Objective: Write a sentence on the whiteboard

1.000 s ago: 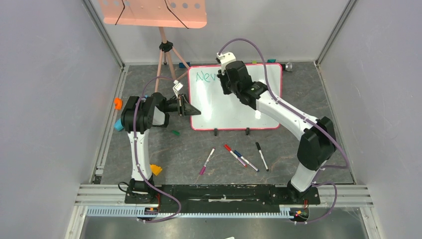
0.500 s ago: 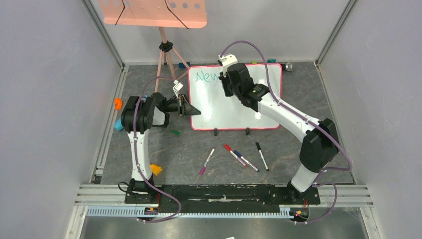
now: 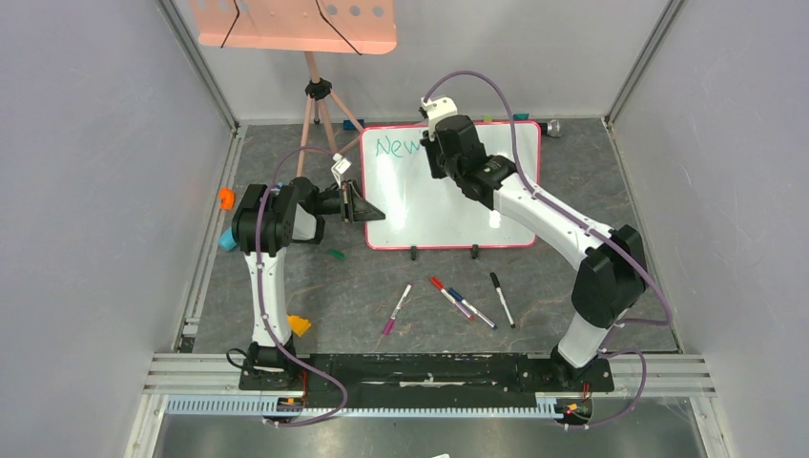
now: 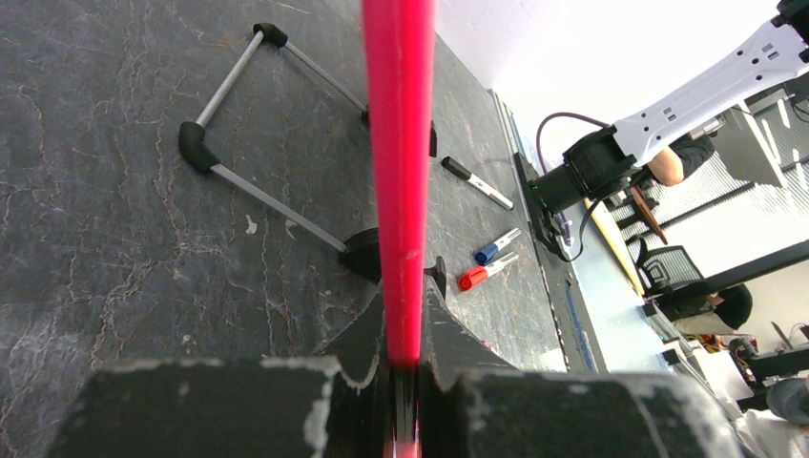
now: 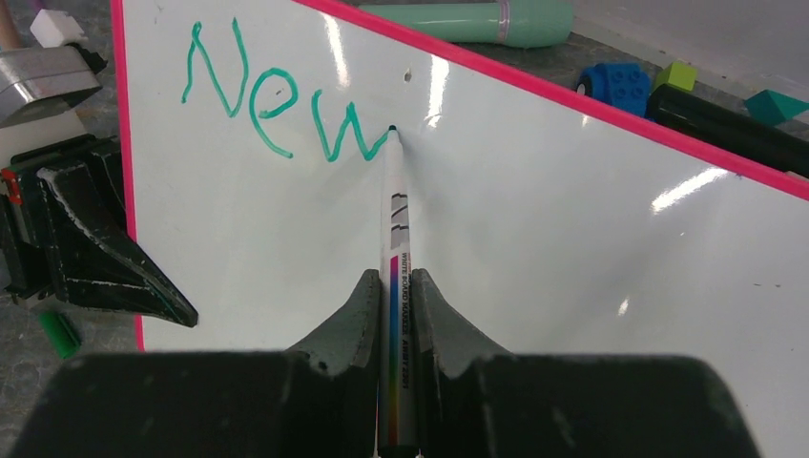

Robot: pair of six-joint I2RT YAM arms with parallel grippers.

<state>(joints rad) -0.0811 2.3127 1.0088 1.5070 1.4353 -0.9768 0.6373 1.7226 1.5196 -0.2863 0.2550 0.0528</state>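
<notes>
The right gripper point(image 5: 393, 279) is clamped on a marker point(image 5: 393, 205) whose tip touches the whiteboard point(image 5: 534, 267) just ahead, and the left gripper point(image 4: 405, 315) pinches that board's edge; the sentence point(image 5: 277, 105) reads only "New", its w finished since a second ago, so next probably comes a lift and a rightward shift.
</notes>
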